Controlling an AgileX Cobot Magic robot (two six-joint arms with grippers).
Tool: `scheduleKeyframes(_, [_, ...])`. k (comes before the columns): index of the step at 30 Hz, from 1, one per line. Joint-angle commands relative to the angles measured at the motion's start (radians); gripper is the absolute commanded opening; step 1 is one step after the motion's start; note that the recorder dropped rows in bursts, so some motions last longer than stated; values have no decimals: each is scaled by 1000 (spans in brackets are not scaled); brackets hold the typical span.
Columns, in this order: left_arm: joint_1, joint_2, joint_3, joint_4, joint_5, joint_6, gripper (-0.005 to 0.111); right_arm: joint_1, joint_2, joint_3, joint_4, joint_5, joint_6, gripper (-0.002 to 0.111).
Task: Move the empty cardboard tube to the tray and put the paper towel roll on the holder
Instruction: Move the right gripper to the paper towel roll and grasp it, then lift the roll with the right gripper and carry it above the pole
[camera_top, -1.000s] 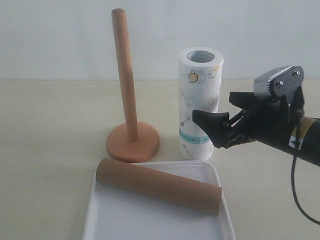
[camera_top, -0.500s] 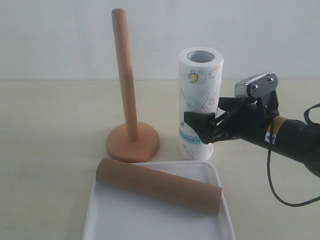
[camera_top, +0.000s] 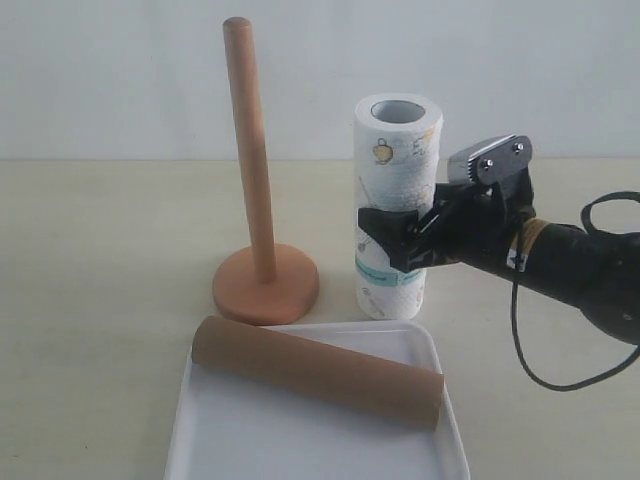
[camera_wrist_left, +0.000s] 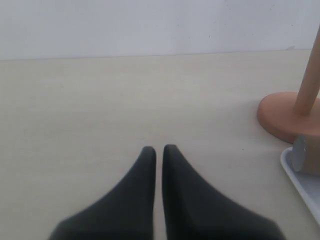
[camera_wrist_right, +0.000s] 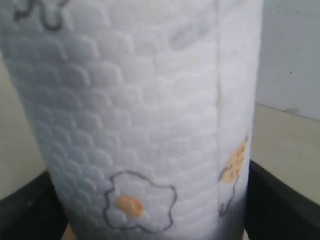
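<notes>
The long brown hollow cardboard tube (camera_top: 318, 372) already lies slantwise on the glossy white rectangular tray (camera_top: 205, 445) at the bottom centre of the exterior view, so that half of the task looks done. The step in hand is taking the thick white embossed paper towel roll (camera_top: 400, 165), which stands upright on the pale beige tabletop (camera_top: 100, 250) just right of centre, above the tray's far corner.

The right gripper (camera_top: 395, 238) reaches in from the right edge at the roll's lower half. Its jaws stand wide, one on each side of the roll and close against it. I cannot tell whether they are pressing yet.

The light-brown wooden holder with round base and slim post (camera_top: 262, 240) stands bare, left of the roll and near it.

The left gripper (camera_wrist_left: 159, 148) hangs over bare table with its fingers almost together, holding nothing.

Next, I judge, comes a firm squeeze. The roll must then be lifted clear above the post's rounded top and its hollow core lined up over the post before lowering.
</notes>
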Motion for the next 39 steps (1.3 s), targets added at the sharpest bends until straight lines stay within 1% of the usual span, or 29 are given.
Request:
scheduleKeyframes(1, [3, -2, 4, 1, -2, 6, 4, 33, 10, -23, 15, 55, -19, 36])
scheduleKeyframes(3, [3, -2, 4, 1, -2, 6, 4, 35, 10, -23, 31, 75, -19, 13])
scheduleKeyframes(4, [3, -2, 4, 1, -2, 6, 4, 35, 10, -23, 33, 82, -16, -1])
scheduleKeyframes(9, [3, -2, 4, 1, -2, 6, 4, 35, -4, -23, 80, 104, -11, 0])
scheduleKeyframes(12, [3, -2, 4, 1, -2, 6, 4, 35, -58, -23, 78, 132, -8, 0])
scheduleKeyframes(20, [3, -2, 4, 1, -2, 6, 4, 35, -356, -25, 70, 295, 29, 0])
scheduleKeyframes(26, [3, -2, 4, 1, -2, 6, 4, 35, -583, -27, 70, 304, 110, 0])
scheduleKeyframes(30, [3, -2, 4, 1, -2, 6, 4, 35, -706, -50, 70, 320, 115, 0])
scheduleKeyframes(33, [3, -2, 4, 1, -2, 6, 4, 59, -764, -105, 66, 391, 181, 0])
scheduleKeyframes(39, [3, -2, 4, 1, -2, 6, 4, 172, -779, -263, 66, 497, 207, 0])
